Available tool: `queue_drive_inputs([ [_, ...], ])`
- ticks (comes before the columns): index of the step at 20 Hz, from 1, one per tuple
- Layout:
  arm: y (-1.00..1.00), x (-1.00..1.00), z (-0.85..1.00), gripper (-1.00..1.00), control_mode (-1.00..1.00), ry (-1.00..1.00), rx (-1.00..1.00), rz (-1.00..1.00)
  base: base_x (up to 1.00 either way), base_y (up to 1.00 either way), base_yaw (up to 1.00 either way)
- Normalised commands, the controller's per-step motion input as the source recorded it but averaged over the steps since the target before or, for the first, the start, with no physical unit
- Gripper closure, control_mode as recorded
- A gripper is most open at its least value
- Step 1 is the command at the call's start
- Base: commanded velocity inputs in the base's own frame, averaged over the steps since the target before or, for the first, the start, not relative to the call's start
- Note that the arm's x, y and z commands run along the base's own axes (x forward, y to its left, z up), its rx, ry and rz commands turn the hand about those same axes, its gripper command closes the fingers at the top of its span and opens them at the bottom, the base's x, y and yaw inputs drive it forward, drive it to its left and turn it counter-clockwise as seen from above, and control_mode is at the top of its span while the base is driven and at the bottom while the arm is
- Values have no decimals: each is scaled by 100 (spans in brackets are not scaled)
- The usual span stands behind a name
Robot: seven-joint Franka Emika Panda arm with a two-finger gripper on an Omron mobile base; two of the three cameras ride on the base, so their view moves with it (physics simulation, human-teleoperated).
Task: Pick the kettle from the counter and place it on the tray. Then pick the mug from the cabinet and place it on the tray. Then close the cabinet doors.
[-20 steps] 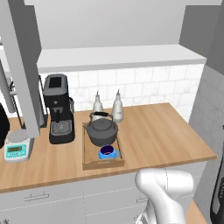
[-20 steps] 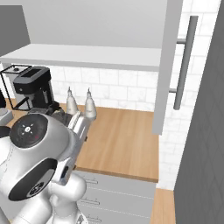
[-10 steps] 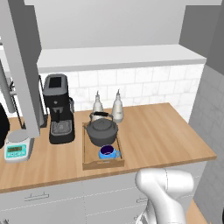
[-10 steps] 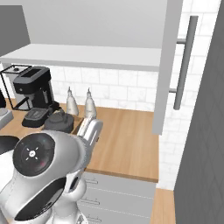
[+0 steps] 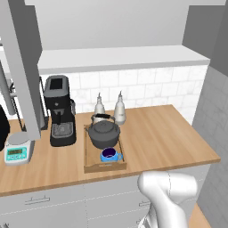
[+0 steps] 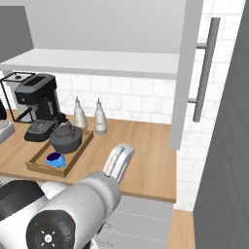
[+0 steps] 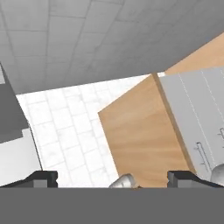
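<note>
The dark grey kettle (image 5: pixel 103 132) (image 6: pixel 66 138) stands on the wooden tray (image 5: pixel 105 167) (image 6: pixel 36 166), at its back end. In front of the kettle on the same tray sits the blue mug (image 5: pixel 109 155) (image 6: pixel 55 159). Both cabinet doors stand open: the left door (image 5: pixel 20 67) edge-on, the right door (image 6: pixel 187 73) with its bar handle (image 6: pixel 206 68). My gripper (image 7: pixel 113 178) is open, fingers (image 7: pixel 41 177) wide apart with nothing between them. It faces the counter's right end (image 7: pixel 140 131) and the tiled wall. The cabinet shelf (image 5: pixel 120 55) is bare.
A black coffee machine (image 5: pixel 60 111) stands left of the tray, with a kitchen scale (image 5: pixel 18 151) further left. Two pale bottles (image 5: pixel 119 108) stand behind the tray against the tiles. Grey drawers (image 7: pixel 197 113) run under the counter. My white arm (image 6: pixel 82 199) fills the lower left.
My arm has swung lower and to the right in the right base view, uncovering the tray, kettle and mug. Those three and the doors have not moved.
</note>
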Motion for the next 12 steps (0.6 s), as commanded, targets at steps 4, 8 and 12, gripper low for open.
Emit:
queue_drive_inputs([
  [4, -46, -2, 0, -100, -100, -18, 0, -7, 0, 0, 0],
  [8, -33, 0, 0, -100, -100, -13, 0, -4, 0, 0, 0],
  [12, -38, 0, 0, -100, -100, -10, 0, -3, 0, 0, 0],
])
